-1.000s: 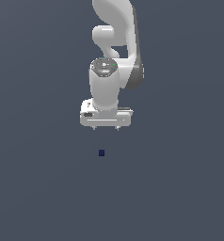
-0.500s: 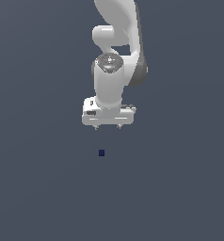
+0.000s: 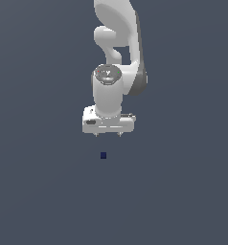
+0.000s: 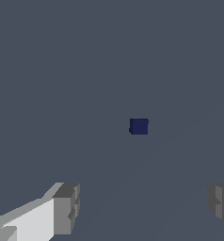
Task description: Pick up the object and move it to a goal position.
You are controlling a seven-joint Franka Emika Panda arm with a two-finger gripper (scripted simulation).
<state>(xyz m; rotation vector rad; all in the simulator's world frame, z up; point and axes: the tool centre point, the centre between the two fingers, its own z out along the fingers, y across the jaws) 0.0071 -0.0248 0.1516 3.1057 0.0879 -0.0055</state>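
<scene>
The exterior view looks down from high above, taking in the white arm (image 3: 117, 57) and the plain grey floor (image 3: 34, 191) from some way off. The wrist view sits just behind the end effector (image 4: 144, 207), facing the floor at close range. Both views share the small navy cube (image 3: 103, 155) (image 4: 139, 126) and the floor around it.

The setting is one plain surface (image 3: 34, 191) of flat slate grey-blue that fills the exterior view from edge to edge, with no seam, horizon, wall, furniture or window to be made out. The light is even and soft, with no hard shadows or bright spots on it. In the wrist view the same ground (image 4: 62, 70) fills the picture, and a faintly paler band runs across it from about 7 o'clock toward 2 o'clock.
</scene>
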